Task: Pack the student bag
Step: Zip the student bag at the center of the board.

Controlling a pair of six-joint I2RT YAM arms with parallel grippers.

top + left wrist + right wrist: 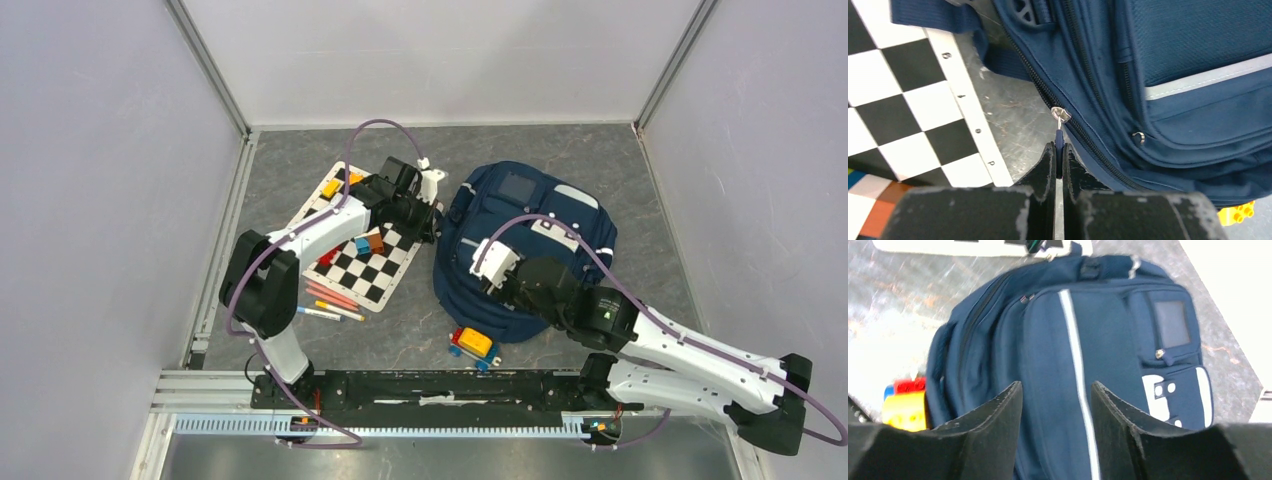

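The navy student bag [540,215] lies flat at the table's middle right, its pale stripe up; it also fills the left wrist view [1173,75] and the right wrist view [1048,340]. My left gripper [428,212] is at the bag's left edge, shut on the blue zip pull [1060,140] of the main zipper. The metal slider [1060,113] sits just beyond the fingertips. My right gripper [1056,386] is open and empty, hovering over the bag's front near the stripe; in the top view it [493,268] is above the bag's lower left.
A checkerboard [385,270] lies left of the bag with coloured blocks [368,243] on it. Pens and markers [330,300] lie at its near edge. A toy of yellow, red and blue bricks [474,345] sits at the bag's near side. Walls enclose the table.
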